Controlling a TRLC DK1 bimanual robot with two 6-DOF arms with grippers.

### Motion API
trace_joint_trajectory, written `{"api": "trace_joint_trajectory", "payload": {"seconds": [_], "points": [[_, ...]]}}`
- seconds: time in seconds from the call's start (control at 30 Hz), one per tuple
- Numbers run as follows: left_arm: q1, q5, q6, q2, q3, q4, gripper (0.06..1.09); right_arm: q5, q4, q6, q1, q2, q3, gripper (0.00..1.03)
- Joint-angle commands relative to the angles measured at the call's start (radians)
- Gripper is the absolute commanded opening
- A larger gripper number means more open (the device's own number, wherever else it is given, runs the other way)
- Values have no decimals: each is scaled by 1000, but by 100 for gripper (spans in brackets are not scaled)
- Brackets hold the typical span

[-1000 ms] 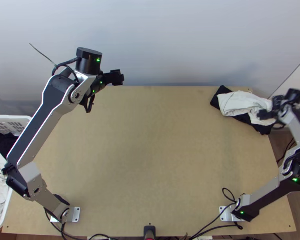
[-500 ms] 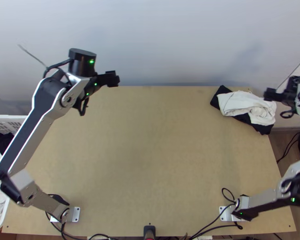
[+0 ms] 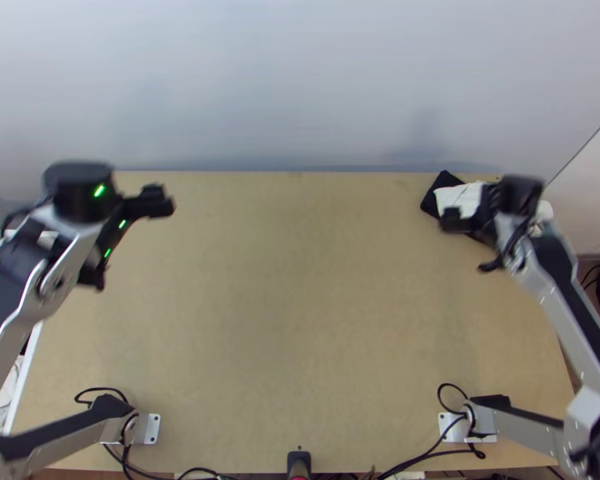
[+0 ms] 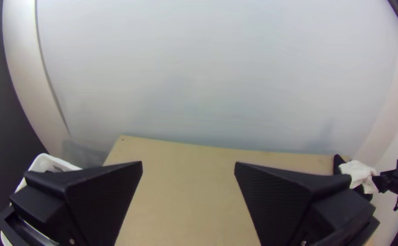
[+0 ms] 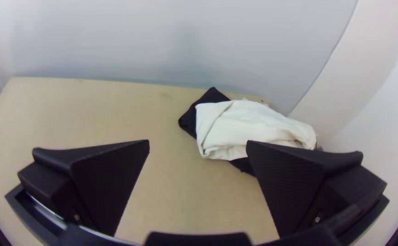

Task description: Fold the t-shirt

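White cloth, loosely folded, lying on black cloth, table corner, near wall; right gripper open, fingers well apart

2 arms, 2 hands, 1 basket, 1 cloth pile

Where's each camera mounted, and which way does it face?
Top: fixed high over the table's near edge, looking steeply down; left arm and right arm show.
Left wrist: on that wrist, facing the far wall; left end effector, open, shows.
Right wrist: on that wrist, facing white cloth on black cloth; right end effector, open, shows.
Top and right wrist share both cloths.
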Motion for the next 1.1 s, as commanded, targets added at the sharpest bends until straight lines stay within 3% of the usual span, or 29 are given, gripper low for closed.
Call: {"api": "trace_joint_trajectory", "payload": {"seconds": [0.0,0.13,0.3,0.5,0.6,0.83,0.93,1.07], "points": [[96,-26,73,-317,-382,112,104,94,308,-64,184,-229,-400,98],[132,-33,164,-506,-575,199,104,137,330,-59,237,-354,-535,98],[133,-32,285,-765,-825,297,104,150,454,-65,242,-636,-757,98],[132,-17,297,-1040,-1069,311,104,180,345,-73,222,-1073,-943,98],[130,25,302,-1164,-1144,317,104,179,356,-94,127,-1288,-995,98],[130,29,293,-1179,-1285,412,104,174,374,-79,86,-1288,-1076,98],[126,69,244,-1144,-1299,483,104,183,370,-12,84,-1283,-1075,98],[107,79,124,-1179,-1298,489,104,183,350,-2,93,-1285,-1071,98]]}}
